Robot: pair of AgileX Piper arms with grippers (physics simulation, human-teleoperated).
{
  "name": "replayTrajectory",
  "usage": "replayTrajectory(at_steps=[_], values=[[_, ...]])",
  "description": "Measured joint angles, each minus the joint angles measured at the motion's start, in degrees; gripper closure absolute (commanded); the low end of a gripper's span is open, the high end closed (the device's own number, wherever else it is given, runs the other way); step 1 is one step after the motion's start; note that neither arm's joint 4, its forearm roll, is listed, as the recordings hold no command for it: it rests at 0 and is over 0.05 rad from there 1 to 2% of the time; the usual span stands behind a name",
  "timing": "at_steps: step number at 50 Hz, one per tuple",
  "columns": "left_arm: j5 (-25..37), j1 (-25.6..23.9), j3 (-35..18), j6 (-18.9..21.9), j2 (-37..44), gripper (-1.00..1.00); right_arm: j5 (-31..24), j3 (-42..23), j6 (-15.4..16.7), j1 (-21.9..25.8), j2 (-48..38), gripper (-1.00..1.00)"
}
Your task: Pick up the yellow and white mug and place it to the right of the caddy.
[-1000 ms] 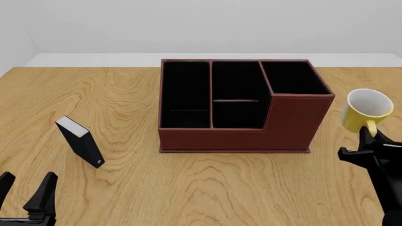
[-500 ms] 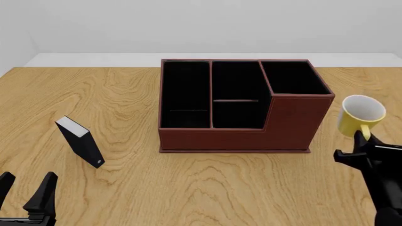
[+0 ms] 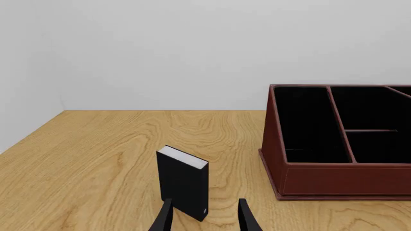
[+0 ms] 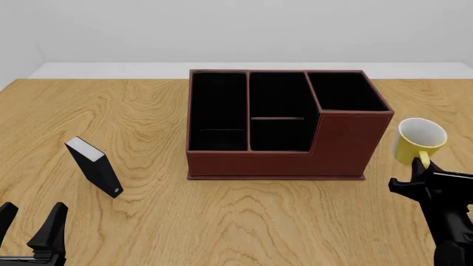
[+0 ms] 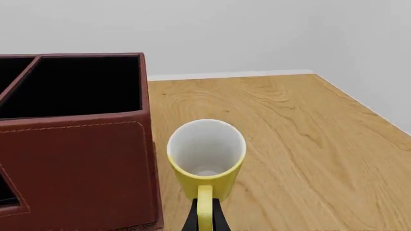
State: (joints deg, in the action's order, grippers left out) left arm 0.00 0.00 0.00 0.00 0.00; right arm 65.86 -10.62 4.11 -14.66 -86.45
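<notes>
With our right gripper pinching only the mug handle, it may swing into the caddy beside the jaws; our left gripper idles, jaws wide.

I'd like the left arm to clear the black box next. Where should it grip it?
Grip the black box across its two broad faces, near the white-edged top, coming from the near side. It stands upright and thin, and seems to fit between the open left gripper's fingers, which already point at it.
</notes>
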Motion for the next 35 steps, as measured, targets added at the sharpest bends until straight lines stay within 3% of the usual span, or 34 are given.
replayTrajectory(at_steps=[35], values=[[0.0,0.0,0.0,0.0,0.0,-1.00,3.6,-2.6,0.0,-1.0,-9.2,1.00]])
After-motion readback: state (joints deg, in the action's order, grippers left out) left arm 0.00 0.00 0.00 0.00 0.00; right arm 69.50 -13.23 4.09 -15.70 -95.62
